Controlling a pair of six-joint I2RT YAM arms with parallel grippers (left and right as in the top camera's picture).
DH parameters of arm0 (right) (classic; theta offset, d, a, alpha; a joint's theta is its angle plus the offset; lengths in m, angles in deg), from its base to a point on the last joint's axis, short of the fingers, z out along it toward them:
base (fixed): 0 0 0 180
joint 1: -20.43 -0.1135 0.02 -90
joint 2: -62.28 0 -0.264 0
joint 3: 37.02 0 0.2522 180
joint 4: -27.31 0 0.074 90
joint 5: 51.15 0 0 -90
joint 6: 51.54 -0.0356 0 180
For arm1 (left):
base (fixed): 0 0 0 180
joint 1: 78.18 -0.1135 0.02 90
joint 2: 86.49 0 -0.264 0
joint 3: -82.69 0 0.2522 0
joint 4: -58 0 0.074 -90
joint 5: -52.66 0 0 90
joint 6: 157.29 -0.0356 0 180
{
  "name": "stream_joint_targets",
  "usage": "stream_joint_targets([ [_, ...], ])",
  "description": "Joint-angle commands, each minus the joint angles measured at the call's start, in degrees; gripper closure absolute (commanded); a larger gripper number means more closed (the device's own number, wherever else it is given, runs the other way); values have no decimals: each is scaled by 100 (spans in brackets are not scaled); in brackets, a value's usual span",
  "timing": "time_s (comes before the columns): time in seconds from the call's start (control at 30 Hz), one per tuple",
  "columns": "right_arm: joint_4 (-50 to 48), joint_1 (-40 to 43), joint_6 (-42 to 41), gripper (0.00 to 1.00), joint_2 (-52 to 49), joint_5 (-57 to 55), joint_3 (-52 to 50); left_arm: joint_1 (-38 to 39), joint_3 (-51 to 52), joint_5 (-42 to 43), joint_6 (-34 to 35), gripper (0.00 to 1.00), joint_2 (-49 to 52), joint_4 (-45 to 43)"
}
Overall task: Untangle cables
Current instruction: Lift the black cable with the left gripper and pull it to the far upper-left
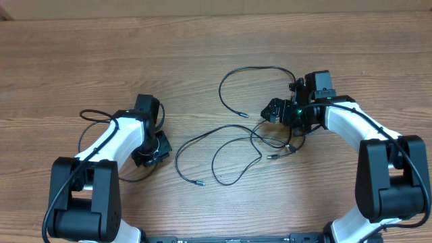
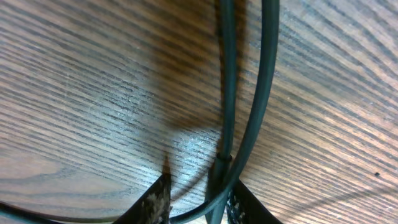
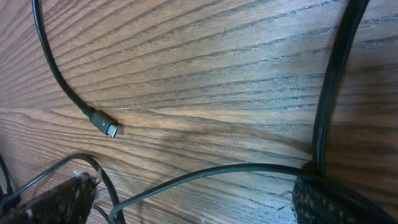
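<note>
Several thin black cables (image 1: 223,152) lie looped over each other at the table's middle, with plug ends (image 1: 201,182) pointing out. One more cable (image 1: 83,128) loops round my left arm. My left gripper (image 1: 154,152) is low over the wood. In the left wrist view two cable strands (image 2: 225,93) run between its fingers (image 2: 155,202), close to the right one; the left gripper (image 2: 202,186) is partly closed with a gap left. My right gripper (image 1: 278,118) sits at the tangle's right edge. It stands wide open (image 3: 193,199), and a cable (image 3: 205,176) crosses between its fingers.
A silver-tipped plug (image 3: 111,129) lies on the wood ahead of the right gripper. Another cable (image 1: 256,71) arcs behind the tangle towards the right wrist. The wooden table (image 1: 202,40) runs back to a pale far edge.
</note>
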Motion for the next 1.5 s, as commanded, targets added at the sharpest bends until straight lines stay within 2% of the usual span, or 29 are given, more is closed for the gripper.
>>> stream_joint_targets([
  [0.0, 22, -11, -7, 0, -35, -103, -4, -22, 402, -48, -39, 57, 490, -210],
  [0.07, 22, -11, -7, 0, -35, -103, -4, -22, 402, -11, -39, 55, 490, -195],
  [0.13, 22, -11, -7, 0, -35, -103, -4, -22, 402, -11, -37, 62, 487, -195],
  [0.33, 22, -11, -7, 0, -35, -103, -4, -22, 402, 107, -37, 64, 487, -232],
  [0.43, 22, -11, -7, 0, -35, -103, -4, -22, 402, 116, -39, 81, 487, -232],
  [0.53, 22, -11, -7, 0, -35, -103, -4, -22, 402, 114, -39, 86, 487, -234],
  [0.6, 24, -11, -7, 0, -35, -103, -4, -22, 402, 114, -39, 96, 487, -267],
  [0.8, 24, -11, -9, 0, -35, -101, -4, -22, 317, 136, -367, 96, 485, -358],
  [0.87, 24, -11, -9, 0, -35, -101, -4, -33, 90, 109, -603, 96, 452, -247],
  [1.07, 22, -11, -9, 0, -35, -103, -11, -37, -863, -229, -616, 96, -20, 426],
  [1.27, 22, -11, -9, 0, -35, -103, -15, -37, -1727, -1414, -645, 96, -935, 815],
  [1.47, 15, -11, -4, 0, -37, -107, -15, -37, -2184, -3620, -708, 96, -1690, 501],
])
